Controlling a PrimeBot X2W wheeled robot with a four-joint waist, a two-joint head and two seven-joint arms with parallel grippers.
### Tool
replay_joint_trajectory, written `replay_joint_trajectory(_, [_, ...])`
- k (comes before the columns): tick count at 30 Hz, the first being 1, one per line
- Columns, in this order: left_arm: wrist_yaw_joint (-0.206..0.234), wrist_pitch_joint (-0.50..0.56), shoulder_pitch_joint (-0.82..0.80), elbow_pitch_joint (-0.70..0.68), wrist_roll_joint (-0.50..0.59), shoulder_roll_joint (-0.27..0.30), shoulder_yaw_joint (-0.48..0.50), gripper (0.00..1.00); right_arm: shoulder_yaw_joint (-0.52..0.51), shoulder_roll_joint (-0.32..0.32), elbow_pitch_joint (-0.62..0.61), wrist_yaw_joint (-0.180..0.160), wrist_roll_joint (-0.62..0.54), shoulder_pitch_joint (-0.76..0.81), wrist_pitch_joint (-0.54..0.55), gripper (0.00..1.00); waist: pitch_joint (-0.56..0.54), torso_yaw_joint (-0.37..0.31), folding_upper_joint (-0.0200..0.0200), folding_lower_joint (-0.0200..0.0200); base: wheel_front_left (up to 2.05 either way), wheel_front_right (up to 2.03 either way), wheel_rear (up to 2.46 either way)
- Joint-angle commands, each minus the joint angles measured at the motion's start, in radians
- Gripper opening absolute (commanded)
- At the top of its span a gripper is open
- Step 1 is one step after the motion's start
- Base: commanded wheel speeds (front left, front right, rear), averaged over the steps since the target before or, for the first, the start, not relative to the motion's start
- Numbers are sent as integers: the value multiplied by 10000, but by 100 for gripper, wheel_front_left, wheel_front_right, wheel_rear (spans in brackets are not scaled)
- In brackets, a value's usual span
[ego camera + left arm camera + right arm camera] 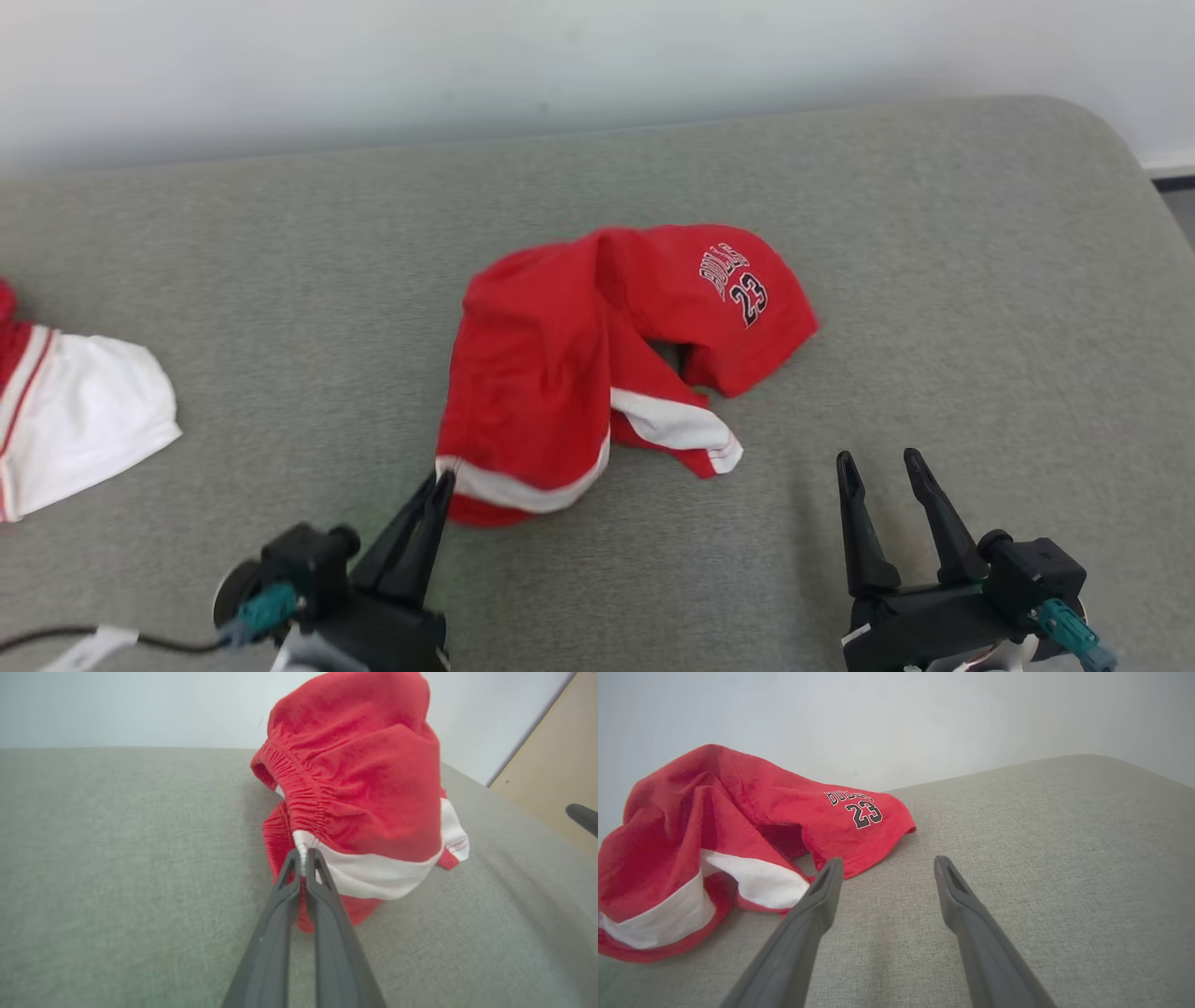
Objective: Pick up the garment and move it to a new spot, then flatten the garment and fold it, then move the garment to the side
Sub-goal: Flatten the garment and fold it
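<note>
The garment (597,355) is a crumpled pair of red shorts with white bands and "BULLS 23" print, lying mid-table on grey cloth. My left gripper (439,481) is shut on its near-left corner, pinching the white band at the elastic waist, as seen in the left wrist view, where the garment (364,793) rises just beyond the gripper (303,856). My right gripper (879,462) stands open to the right of the garment, nothing between its fingers. In the right wrist view the garment (738,840) lies left of that open gripper (887,868).
Another red and white garment (65,420) lies at the table's left edge. The grey padded table (934,280) curves off at the far right corner, with a pale wall behind. A black cable runs at the lower left.
</note>
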Motion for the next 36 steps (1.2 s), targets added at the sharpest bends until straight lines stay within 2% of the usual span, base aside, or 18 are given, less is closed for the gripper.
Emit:
replay_joint_trajectory(1, [17, -24, 420, -196, 139, 8, 170, 0, 6, -4, 45, -22, 34, 128, -46, 100, -209, 496, 0, 0, 0, 0, 0])
replay_joint_trajectory(6, [17, -24, 1533, -682, 283, -249, 841, 0, 186, -8, 436, -22, 106, 140, -46, 100, -388, 960, 0, 0, 0, 0, 0])
replay_joint_trajectory(14, [17, -24, 2012, -180, 358, -516, 671, 0, 676, -7, 1199, -22, 291, 82, -44, 100, -698, 1157, 0, 0, 0, 0, 0])
replay_joint_trajectory(15, [17, -24, 2024, -86, 366, -554, 681, 27, 731, -5, 1260, -22, 284, 79, -46, 100, -733, 1153, 0, 0, 0, 0, 0])
replay_joint_trajectory(16, [17, -24, 2028, -13, 406, -581, 687, 91, 778, -5, 1340, -22, 288, 81, -44, 100, -755, 1149, 0, 0, 0, 0, 0])
replay_joint_trajectory(17, [17, -24, 2028, 33, 447, -597, 680, 100, 825, -7, 1421, -22, 296, 74, -44, 100, -777, 1143, 0, 0, 0, 0, 0])
replay_joint_trajectory(36, [17, -24, 1474, 418, 238, -532, 179, 100, 1198, -9, 3166, -22, -53, -1377, -32, 100, -534, 1363, 0, 0, 0, 0, 0])
